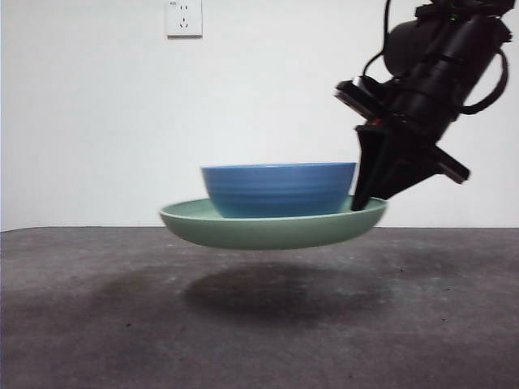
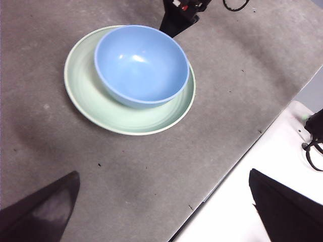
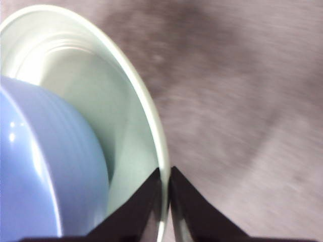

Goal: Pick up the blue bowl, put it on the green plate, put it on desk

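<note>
The right gripper [image 3: 165,201] is closed tightly on the raised rim of the green plate [image 1: 268,231], one black jaw inside the rim and one outside, with only the thin rim edge between them. By that pinch the plate is held clear of the desk [image 1: 89,324], roughly level, and a soft shadow is cast on the surface directly beneath it. The blue bowl [image 1: 278,188] is carried in the plate, upright and empty, seated off-centre toward the gripped side of the rim in the left wrist view. The left gripper [image 2: 161,212] is kept well apart from the load, its jaws spread wide and nothing between them. The bowl is already on the plate, so the step in hand is judged to be the setting down of the plate with its bowl on the desk. A slow, level descent would be called for, since the load hangs from one edge and a tilt could let the bowl slide; the jaws should be released only once the plate's underside is resting. The desk is dark grey-brown, matte and faintly speckled; behind it a plain white wall [image 1: 81,121] is seen, with a white socket [image 1: 184,18] mounted high up.
</note>
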Robot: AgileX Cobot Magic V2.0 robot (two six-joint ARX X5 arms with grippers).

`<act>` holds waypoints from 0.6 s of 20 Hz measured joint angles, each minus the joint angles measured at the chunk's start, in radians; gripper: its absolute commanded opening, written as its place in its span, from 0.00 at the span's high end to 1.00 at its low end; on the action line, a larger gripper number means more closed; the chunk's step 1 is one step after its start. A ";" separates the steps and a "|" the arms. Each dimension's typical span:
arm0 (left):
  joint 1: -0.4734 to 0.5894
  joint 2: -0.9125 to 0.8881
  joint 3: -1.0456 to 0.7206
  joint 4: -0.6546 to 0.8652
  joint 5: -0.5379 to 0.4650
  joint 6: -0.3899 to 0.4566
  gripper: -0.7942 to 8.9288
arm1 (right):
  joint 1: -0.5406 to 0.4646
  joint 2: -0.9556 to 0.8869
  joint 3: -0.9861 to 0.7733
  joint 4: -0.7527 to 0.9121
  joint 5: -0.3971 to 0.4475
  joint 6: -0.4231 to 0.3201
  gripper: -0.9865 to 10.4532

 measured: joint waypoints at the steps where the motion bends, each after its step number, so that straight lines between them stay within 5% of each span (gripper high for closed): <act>1: 0.000 0.000 0.000 0.000 0.000 0.000 0.34 | 0.018 0.000 0.000 0.020 0.000 0.015 0.90; 12: 0.000 0.000 0.000 0.001 0.000 0.000 0.34 | 0.108 0.114 0.002 0.118 0.052 0.110 0.90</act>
